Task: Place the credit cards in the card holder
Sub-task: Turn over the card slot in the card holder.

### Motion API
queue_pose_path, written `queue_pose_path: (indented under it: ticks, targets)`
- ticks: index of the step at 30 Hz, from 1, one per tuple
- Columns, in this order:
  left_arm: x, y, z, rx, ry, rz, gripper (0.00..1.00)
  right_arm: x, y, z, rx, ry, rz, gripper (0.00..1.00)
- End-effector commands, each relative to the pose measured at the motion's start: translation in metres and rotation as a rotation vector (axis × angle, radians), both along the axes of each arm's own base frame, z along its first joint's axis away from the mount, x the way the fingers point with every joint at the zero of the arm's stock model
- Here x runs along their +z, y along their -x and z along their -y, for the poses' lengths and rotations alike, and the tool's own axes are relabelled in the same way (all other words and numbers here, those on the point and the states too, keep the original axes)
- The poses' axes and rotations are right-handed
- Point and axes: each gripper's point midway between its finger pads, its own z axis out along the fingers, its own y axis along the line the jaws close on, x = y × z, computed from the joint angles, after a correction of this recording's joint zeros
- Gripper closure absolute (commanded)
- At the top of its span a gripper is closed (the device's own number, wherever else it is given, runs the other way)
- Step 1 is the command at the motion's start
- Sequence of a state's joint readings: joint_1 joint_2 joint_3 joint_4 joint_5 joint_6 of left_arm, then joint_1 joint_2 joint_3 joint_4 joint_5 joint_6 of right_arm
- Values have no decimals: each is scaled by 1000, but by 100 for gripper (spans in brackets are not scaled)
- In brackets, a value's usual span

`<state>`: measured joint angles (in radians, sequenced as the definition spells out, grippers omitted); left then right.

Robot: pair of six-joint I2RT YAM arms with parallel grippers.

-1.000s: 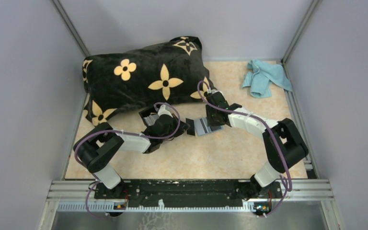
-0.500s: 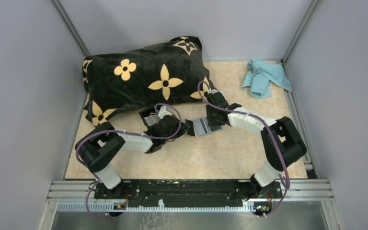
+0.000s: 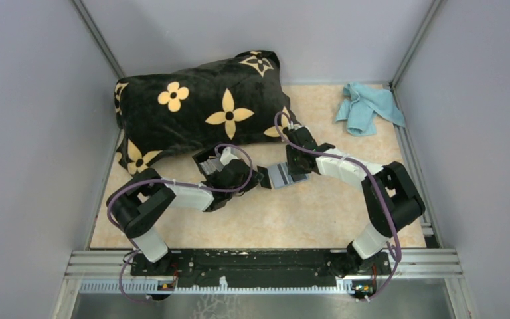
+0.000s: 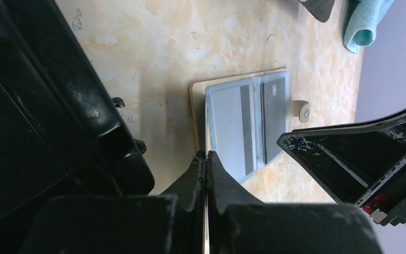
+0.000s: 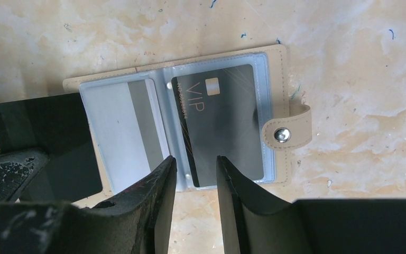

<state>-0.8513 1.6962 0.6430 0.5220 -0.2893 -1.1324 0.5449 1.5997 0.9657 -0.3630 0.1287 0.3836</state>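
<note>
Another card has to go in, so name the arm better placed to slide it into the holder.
Probably left. The left pincer is shut on the black card beside the open card holder. The right pincer holds nothing, its jaws apart over that holder.

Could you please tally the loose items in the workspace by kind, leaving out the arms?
Cards: 3 (grey striped card, dark VIP card, black card in the left claw)
Beige card holder: 1
Flowered pillow: 1
Light blue cloth: 1
Black box by the pillow: 1
Total: 7, not counting the grey card-like items in the box
</note>
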Motion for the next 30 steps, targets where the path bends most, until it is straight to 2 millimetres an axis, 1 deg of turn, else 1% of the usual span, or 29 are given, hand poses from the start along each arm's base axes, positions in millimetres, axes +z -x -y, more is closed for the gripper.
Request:
queue_pose_path:
  ticks: [1, 9, 25, 30]
  targets:
    - [-1, -4, 2, 17, -6, -2, 100, 18, -21, -7, -3, -40, 66, 65]
    - [5, -3, 3, 18, 10, 16, 100, 16, -19, -6, -2, -40, 59, 66]
    - [21, -1, 7, 5, 48, 68, 100, 0, -19, -3, -7, -44, 19, 66]
    - [18, -1, 7, 4, 30, 61, 100, -3, -18, -2, -8, -46, 12, 66]
